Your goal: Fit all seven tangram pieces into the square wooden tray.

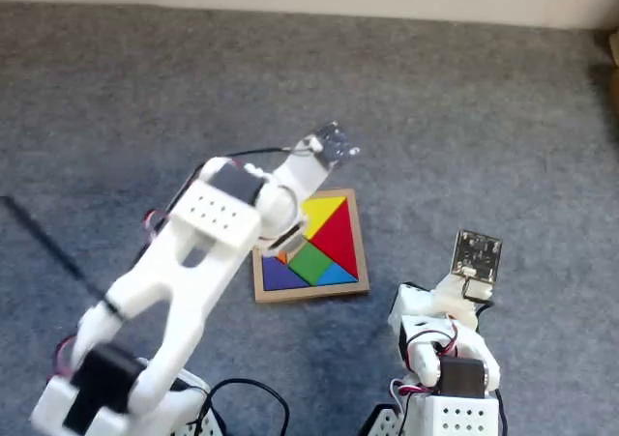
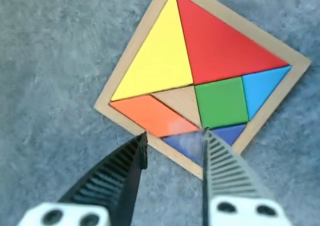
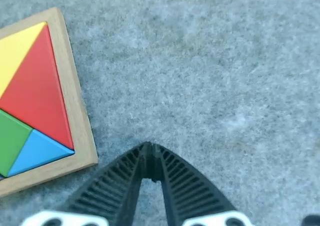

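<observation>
Both arms white plastic w/ blk motor blocks: left arm [image 1: 184, 281] has a dotted hole grid, right arm [image 1: 447, 359] too. Blk cables [image 1: 242, 382] at bases, red wires [image 1: 151, 221]. Fingers [image 2: 117, 173] blk, ribbed, tapered. Bare circuit board [image 1: 477, 252] per wrist.

Tray [image 2: 101, 104] matt pale wood; tangram pieces [image 2: 220, 40] smooth, semi-gloss finish; bench [image 2: 50, 45] fuzzy grey cloth; left pincer [image 2: 174, 133] ribbed blk plastic.

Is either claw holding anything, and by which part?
Nothing is held: the left claw is open over the tray, the right claw shut and empty beside it.
</observation>
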`<control>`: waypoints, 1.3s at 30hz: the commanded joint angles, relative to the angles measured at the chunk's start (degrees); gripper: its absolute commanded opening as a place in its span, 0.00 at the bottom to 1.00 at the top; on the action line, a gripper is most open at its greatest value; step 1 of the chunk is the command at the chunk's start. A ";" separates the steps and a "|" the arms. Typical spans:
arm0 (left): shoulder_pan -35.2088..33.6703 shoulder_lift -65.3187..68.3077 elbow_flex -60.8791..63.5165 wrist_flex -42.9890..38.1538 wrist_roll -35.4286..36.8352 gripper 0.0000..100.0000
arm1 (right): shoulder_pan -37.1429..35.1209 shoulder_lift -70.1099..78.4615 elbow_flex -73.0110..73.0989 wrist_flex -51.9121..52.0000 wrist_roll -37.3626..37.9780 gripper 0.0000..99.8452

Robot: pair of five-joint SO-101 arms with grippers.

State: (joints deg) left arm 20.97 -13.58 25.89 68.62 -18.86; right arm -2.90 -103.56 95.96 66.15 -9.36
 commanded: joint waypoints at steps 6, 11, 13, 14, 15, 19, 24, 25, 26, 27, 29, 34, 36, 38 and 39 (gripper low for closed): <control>-0.40 -22.37 19.82 -11.08 0.53 0.00 | 0.75 -0.48 8.31 -1.54 -0.62 0.02; -0.40 -29.05 24.75 -11.43 0.53 0.01 | 0.84 -0.48 8.31 -1.54 -0.53 0.02; -0.40 -31.25 26.95 -11.52 0.53 0.01 | 0.84 -0.48 8.31 -1.54 -0.62 0.02; -0.48 -32.40 28.18 -12.04 0.53 0.01 | 0.84 -0.48 8.31 -1.54 -0.62 0.02; -0.75 -33.63 29.76 -12.92 0.62 0.01 | 0.84 -0.48 8.31 -1.54 -0.62 0.02; -3.12 -40.40 36.97 -17.32 6.42 0.01 | 0.84 -0.48 8.31 -1.01 -0.53 0.02; -8.22 -50.59 47.96 -22.33 15.82 0.01 | 0.84 -0.04 8.31 -0.92 -0.44 0.02; -9.19 -52.79 50.15 -22.68 16.26 0.01 | 0.84 -0.04 8.31 -0.92 -0.44 0.02; -10.24 -55.08 52.18 -22.68 16.26 0.01 | 0.84 -0.04 8.31 -0.92 -0.44 0.02; -11.21 -57.27 54.29 -22.68 16.18 0.01 | 0.84 -0.04 8.31 -0.92 -0.44 0.02; -12.70 -62.02 58.51 -22.68 16.18 0.01 | 0.84 -0.04 8.31 -0.92 -0.44 0.02; -14.46 -74.86 69.76 -22.77 16.18 0.01 | 0.84 -0.04 8.31 -0.92 -0.44 0.02; -14.46 -80.48 71.96 -22.51 16.18 0.01 | 0.84 -0.04 8.31 -0.92 -0.44 0.02; -14.55 -85.41 71.69 -20.13 16.18 0.01 | 0.84 -0.04 8.31 -0.92 -0.44 0.02; -14.55 -87.25 71.52 -17.76 16.09 0.01 | 0.84 -0.04 8.31 -0.92 -0.44 0.02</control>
State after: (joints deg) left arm 6.99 -92.88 95.78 46.99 -3.21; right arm -2.90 -103.56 95.96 66.15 -9.36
